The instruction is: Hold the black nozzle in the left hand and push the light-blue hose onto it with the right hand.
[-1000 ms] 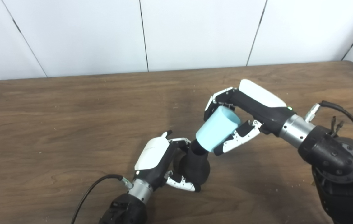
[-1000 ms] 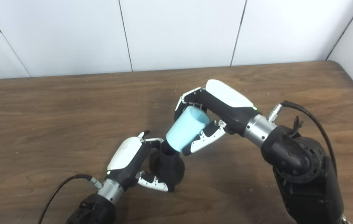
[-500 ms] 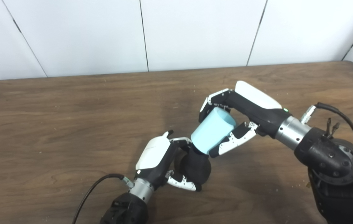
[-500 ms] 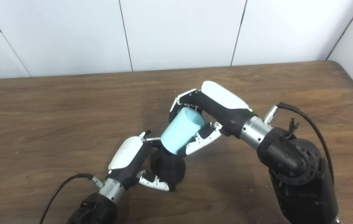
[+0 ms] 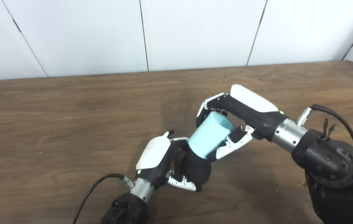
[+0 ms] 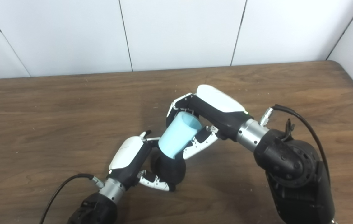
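While each robot hand grips: one black nozzle [image 5: 197, 168] left [image 5: 156, 158], one light-blue hose [image 5: 210, 135] right [image 5: 235, 116].

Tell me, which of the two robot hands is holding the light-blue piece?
The right hand, reaching in from the right, grips the light-blue hose. The left hand holds the black nozzle instead.
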`<state>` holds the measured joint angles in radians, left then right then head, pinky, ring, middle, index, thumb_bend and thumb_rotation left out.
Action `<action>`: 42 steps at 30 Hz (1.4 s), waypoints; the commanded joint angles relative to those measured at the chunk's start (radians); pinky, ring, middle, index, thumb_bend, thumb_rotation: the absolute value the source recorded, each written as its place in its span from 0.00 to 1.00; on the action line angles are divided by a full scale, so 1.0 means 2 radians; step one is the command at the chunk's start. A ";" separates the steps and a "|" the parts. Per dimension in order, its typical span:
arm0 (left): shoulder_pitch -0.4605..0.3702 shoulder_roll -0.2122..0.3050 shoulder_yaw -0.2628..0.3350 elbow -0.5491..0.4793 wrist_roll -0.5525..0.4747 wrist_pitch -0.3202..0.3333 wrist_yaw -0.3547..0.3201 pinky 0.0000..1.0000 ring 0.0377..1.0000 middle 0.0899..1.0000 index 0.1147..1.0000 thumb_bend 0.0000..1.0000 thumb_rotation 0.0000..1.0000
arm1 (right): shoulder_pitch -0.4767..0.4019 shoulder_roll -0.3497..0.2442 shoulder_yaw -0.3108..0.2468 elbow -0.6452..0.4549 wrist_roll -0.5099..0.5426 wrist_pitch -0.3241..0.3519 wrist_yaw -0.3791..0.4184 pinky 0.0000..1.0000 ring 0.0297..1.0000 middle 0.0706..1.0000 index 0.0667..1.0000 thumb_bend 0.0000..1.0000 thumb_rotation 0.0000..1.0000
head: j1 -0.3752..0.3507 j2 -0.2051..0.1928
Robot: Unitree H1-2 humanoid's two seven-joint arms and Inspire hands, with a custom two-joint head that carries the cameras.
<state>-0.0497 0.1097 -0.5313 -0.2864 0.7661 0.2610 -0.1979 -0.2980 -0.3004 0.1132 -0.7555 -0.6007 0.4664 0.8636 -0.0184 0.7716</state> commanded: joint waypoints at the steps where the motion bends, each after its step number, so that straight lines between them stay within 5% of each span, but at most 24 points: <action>1: 0.012 -0.001 -0.015 0.022 -0.006 0.016 -0.038 0.97 0.64 0.45 0.41 0.52 0.00 | -0.005 -0.002 0.005 -0.006 0.002 0.001 0.015 0.32 0.43 0.46 0.47 0.50 0.00 | 0.000 0.001; 8: 0.011 -0.001 -0.016 0.023 -0.005 0.015 -0.038 0.97 0.63 0.45 0.41 0.52 0.00 | -0.009 0.010 0.014 -0.011 -0.008 0.001 0.030 0.31 0.43 0.48 0.47 0.50 0.00 | 0.001 0.003; 15: 0.012 -0.001 -0.016 0.022 -0.005 0.016 -0.040 0.97 0.63 0.45 0.41 0.52 0.00 | -0.038 0.008 0.055 -0.016 -0.020 0.001 0.047 0.31 0.43 0.48 0.47 0.50 0.00 | 0.001 0.005; 28: 0.011 0.000 -0.018 0.020 -0.004 0.019 -0.042 0.97 0.64 0.45 0.41 0.52 0.00 | -0.140 -0.065 0.149 -0.013 -0.033 -0.045 0.084 0.25 0.39 0.50 0.50 0.49 0.00 | 0.001 0.008; 31: 0.011 -0.001 -0.019 0.019 -0.004 0.020 -0.043 0.97 0.64 0.45 0.41 0.52 0.00 | -0.149 -0.069 0.155 -0.013 -0.039 -0.048 0.089 0.31 0.45 0.44 0.47 0.50 0.00 | 0.000 0.009; 42: 0.011 0.000 -0.018 0.017 -0.004 0.021 -0.045 0.97 0.63 0.45 0.41 0.52 0.00 | -0.129 -0.083 0.145 0.005 -0.034 -0.061 0.076 0.30 0.40 0.48 0.49 0.49 0.00 | 0.002 0.009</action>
<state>-0.0518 0.1074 -0.5416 -0.2884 0.7670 0.2613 -0.2048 -0.5575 -0.4437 0.4079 -0.7534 -0.6831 0.3689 1.0135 -0.0153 0.7900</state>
